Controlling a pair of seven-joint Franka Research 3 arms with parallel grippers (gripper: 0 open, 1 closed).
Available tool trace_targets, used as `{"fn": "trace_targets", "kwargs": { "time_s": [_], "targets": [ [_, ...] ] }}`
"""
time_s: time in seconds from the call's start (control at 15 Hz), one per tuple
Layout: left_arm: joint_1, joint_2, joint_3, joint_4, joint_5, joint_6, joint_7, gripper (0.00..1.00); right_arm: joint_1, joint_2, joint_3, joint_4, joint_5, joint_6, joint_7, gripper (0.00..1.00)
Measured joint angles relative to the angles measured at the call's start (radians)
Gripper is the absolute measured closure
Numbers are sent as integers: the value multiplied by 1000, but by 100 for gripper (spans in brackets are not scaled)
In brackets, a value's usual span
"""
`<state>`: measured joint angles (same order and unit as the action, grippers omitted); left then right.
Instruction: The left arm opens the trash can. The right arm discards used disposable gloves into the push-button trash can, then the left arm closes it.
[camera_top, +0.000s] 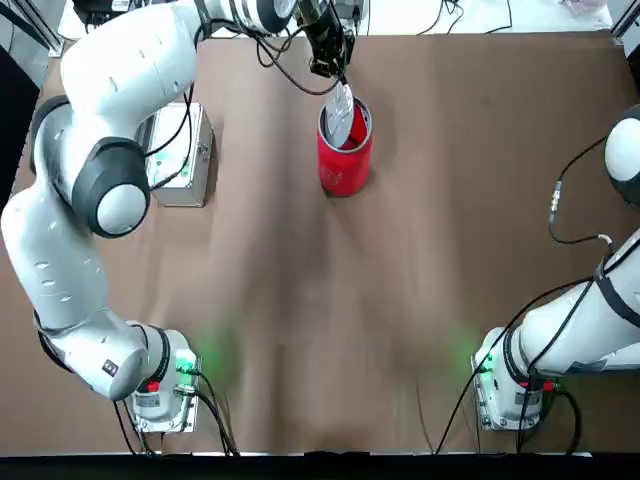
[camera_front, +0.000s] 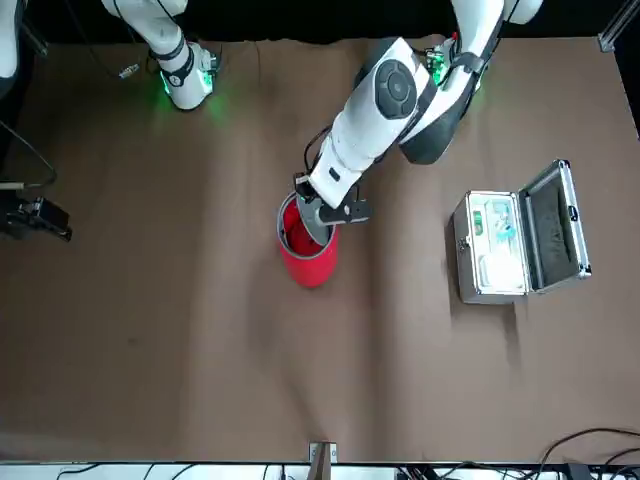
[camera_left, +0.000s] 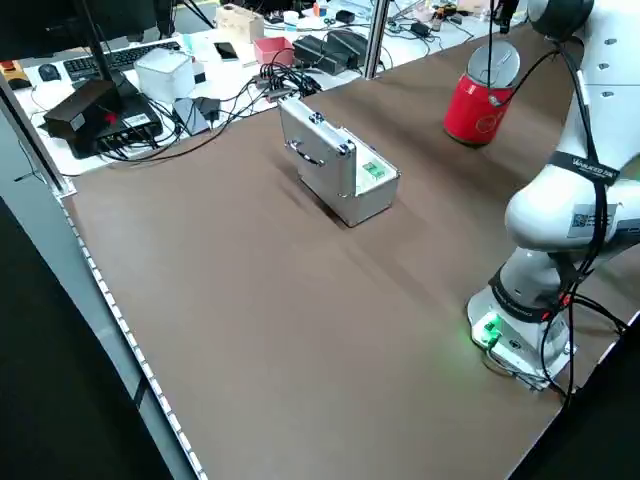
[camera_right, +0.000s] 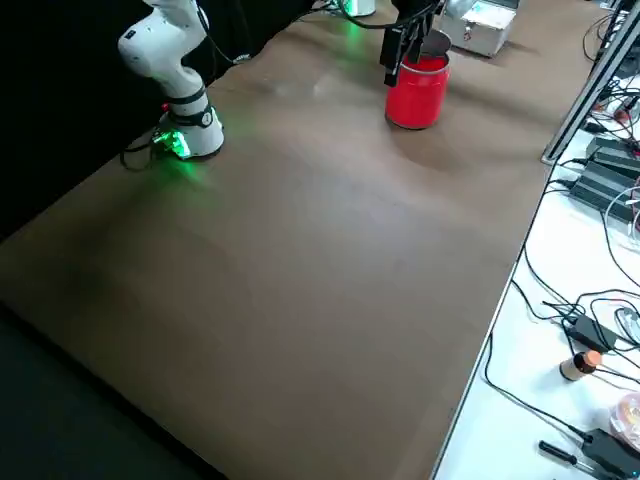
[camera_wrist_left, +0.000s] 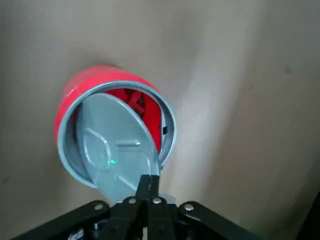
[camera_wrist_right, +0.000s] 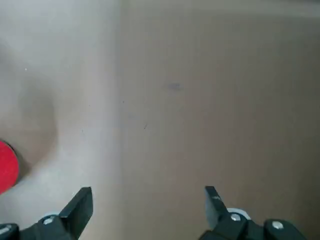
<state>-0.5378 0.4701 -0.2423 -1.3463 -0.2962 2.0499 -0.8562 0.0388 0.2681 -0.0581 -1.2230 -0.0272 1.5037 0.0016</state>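
Observation:
The red trash can (camera_top: 345, 165) stands at the table's far middle, its silver-grey lid (camera_top: 340, 112) tilted up so the red inside shows (camera_wrist_left: 140, 100). My left gripper (camera_wrist_left: 148, 187) is shut, its fingertips pressed together against the raised lid's edge, just beyond the can (camera_front: 308, 262). My right gripper (camera_wrist_right: 147, 200) hangs open over bare table off to the right, nothing between its fingers; only a sliver of the trash can (camera_wrist_right: 6, 167) shows in its wrist view. The gloves are out of view.
A silver rectangular case (camera_top: 180, 155) with its hinged lid up (camera_front: 555, 225) sits left of the can, under the left arm. Cables, boxes and desk clutter (camera_left: 200, 80) lie beyond the table's far edge. More cables (camera_right: 600, 300) run along the far edge.

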Motion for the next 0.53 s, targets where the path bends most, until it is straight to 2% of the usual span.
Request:
{"fn": "trace_targets", "kwargs": {
  "time_s": [0.13, 0.33, 0.53],
  "targets": [
    [-8, 11, 0, 0, 0, 18, 0, 99, 15, -41, -30, -70, 15, 46, -19, 2],
    [-13, 13, 0, 1, 0, 30, 0, 99, 17, -136, -34, -223, 19, 130, -23, 2],
    [-19, 27, 0, 0, 2, 30, 0, 99, 26, -190, -33, -279, 20, 137, -23, 2]
  ]
}}
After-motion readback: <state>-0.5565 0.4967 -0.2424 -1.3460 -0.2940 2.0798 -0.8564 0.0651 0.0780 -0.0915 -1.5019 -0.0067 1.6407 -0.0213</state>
